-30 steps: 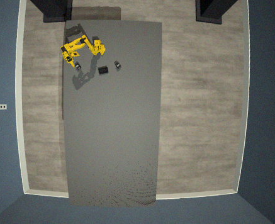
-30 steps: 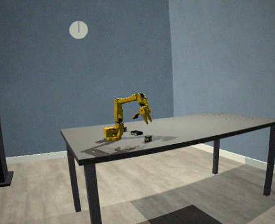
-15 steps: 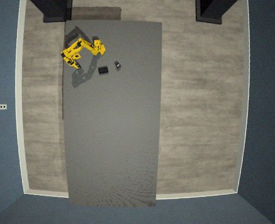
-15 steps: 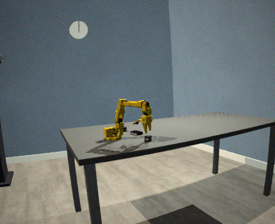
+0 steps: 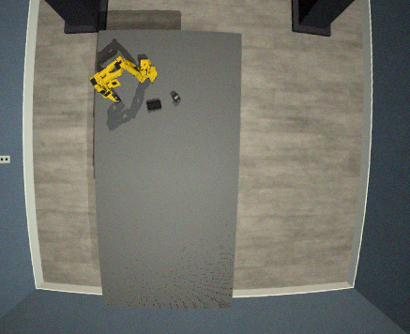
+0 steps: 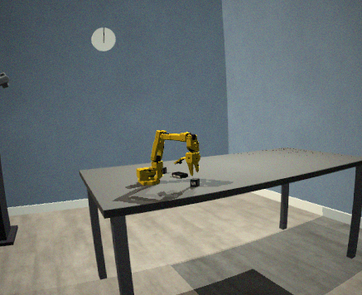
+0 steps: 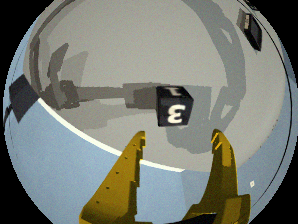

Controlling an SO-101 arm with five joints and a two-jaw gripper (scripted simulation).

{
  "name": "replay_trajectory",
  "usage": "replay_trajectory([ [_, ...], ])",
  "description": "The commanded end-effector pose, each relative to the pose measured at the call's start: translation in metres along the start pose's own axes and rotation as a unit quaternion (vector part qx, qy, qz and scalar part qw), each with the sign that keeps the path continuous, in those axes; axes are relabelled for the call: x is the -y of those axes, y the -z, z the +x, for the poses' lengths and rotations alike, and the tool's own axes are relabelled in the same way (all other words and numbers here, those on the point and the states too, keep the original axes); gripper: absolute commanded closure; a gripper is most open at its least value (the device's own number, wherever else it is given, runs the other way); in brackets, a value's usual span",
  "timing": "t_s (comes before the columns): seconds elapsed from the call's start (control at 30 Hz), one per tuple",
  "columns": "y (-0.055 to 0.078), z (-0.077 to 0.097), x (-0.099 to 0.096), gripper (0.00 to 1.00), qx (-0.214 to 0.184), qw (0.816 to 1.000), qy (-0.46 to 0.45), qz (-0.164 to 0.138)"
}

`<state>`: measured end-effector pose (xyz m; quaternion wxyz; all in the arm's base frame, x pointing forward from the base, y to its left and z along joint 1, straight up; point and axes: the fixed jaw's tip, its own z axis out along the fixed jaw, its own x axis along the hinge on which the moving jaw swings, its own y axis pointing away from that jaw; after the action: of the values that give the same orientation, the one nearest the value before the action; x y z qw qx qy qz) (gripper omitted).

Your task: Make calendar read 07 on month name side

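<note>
While apart from the hand [image 6: 195, 171] [image 7: 179, 134], cube [image 6: 195, 182] [image 7: 174, 106] upright

Robot arms: two, one yellow [image 5: 123, 65] [image 6: 174, 137], one grey.
Digit cubes: two, one near [image 6: 195, 182] [image 7: 174, 106], one far [image 5: 175, 97] [image 6: 164, 170].
Trays: one, black [image 5: 154, 104] [image 6: 179, 175] [image 7: 252, 32].
Wall clocks: one [image 6: 103, 39].

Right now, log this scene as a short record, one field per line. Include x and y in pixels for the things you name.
gripper: the gripper [image 5: 116, 99] [image 6: 195, 172] [image 7: 179, 133] is open, fingertips apart with nothing between them
near cube: the near cube [image 6: 195, 182] [image 7: 173, 107] stands on the table just beyond the fingertips, a 3 upside down in the wrist view
far cube: the far cube [image 5: 174, 97] [image 6: 164, 170] is on the table, off the tray
tray: the tray [image 5: 154, 104] [image 6: 179, 175] [image 7: 252, 32] lies flat, neither cube in it
calendar: not set to 07
</note>
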<state>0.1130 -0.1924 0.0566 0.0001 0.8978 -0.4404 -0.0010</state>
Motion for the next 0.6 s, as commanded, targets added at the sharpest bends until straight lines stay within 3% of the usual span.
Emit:
replay_trajectory([
  [0.0,0.0080,0.0063,-0.0021,0.65,-0.026,1.000,0.001,-0.002],
  [0.57,-0.0005,0.0075,-0.0022,0.65,-0.026,1.000,0.001,-0.002],
])
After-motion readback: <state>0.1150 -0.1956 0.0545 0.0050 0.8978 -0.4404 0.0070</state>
